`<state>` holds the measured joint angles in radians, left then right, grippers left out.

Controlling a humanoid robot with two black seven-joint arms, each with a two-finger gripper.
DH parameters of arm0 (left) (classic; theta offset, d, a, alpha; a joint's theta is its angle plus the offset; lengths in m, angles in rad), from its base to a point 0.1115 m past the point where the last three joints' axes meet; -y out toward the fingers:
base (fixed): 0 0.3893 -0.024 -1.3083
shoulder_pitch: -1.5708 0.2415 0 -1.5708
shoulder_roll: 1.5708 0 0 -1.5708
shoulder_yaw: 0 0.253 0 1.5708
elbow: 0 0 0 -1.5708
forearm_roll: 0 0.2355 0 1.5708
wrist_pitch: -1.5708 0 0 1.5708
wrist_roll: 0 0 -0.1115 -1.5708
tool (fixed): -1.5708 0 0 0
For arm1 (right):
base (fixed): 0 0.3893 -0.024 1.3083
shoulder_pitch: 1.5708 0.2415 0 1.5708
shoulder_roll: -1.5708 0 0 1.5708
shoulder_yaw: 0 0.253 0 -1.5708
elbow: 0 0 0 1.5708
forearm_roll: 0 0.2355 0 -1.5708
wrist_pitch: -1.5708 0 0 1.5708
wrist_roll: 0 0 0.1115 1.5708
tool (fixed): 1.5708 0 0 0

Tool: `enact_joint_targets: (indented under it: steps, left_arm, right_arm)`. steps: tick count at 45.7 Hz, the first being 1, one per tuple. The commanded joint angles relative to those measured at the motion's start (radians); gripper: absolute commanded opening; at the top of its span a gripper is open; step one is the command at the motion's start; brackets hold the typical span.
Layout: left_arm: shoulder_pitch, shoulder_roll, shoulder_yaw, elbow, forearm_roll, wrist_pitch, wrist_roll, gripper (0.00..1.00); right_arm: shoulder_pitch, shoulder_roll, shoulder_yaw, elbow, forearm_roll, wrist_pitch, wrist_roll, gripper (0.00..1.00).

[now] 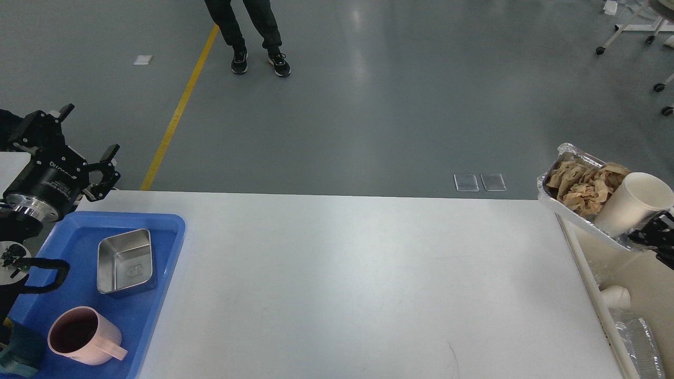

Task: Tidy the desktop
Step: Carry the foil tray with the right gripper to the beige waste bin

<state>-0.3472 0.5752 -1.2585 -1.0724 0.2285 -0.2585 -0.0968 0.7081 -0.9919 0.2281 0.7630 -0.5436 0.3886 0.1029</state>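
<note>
The desktop (342, 284) is a large white-grey tabletop that fills the lower middle of the view. My right gripper (638, 238) is at the right edge, shut on the rim of a foil tray (553, 196). The tray holds crumpled brown paper (582, 181) and a white paper cup (632, 202). It hangs tilted in the air past the desktop's right end, over the cream bin (584, 273). My left gripper (88, 131) is open and empty, up beyond the desktop's far left corner.
A blue tray (171, 231) on the left holds a steel container (125, 260), a pink mug (79, 337) and a teal cup (18, 350). The bin holds a white cup (616, 297) and clear wrapping (637, 342). A person (253, 31) stands on the floor beyond.
</note>
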Motion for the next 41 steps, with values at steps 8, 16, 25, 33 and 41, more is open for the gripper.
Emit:
enact_joint_targets:
  steps: [8,16,25,33,41]
  left_arm:
    - [-0.01,-0.037,-0.015,0.1,-0.017,-0.008,-0.008,0.97]
    - [-0.013,-0.113,-0.051,0.118,-0.017,-0.018,-0.006,0.97]
    - [-0.004,-0.147,-0.05,0.118,-0.015,-0.042,-0.004,0.97]
    - [-0.003,-0.147,-0.044,0.118,-0.015,-0.042,-0.001,0.97]
    - [-0.003,-0.149,-0.053,0.118,-0.015,-0.039,-0.006,0.97]
  right_arm:
    - [-0.091,0.012,0.0,-0.135,0.073,0.001,0.015,0.0]
    - [-0.131,0.012,-0.001,-0.188,0.143,0.003,0.017,0.0]
    - [-0.164,0.03,0.0,-0.228,0.162,0.001,0.015,0.0]
    - [-0.174,0.122,0.002,-0.392,0.188,-0.002,0.014,0.57]
    - [-0.176,0.22,0.002,-0.563,0.194,0.007,0.014,1.0]
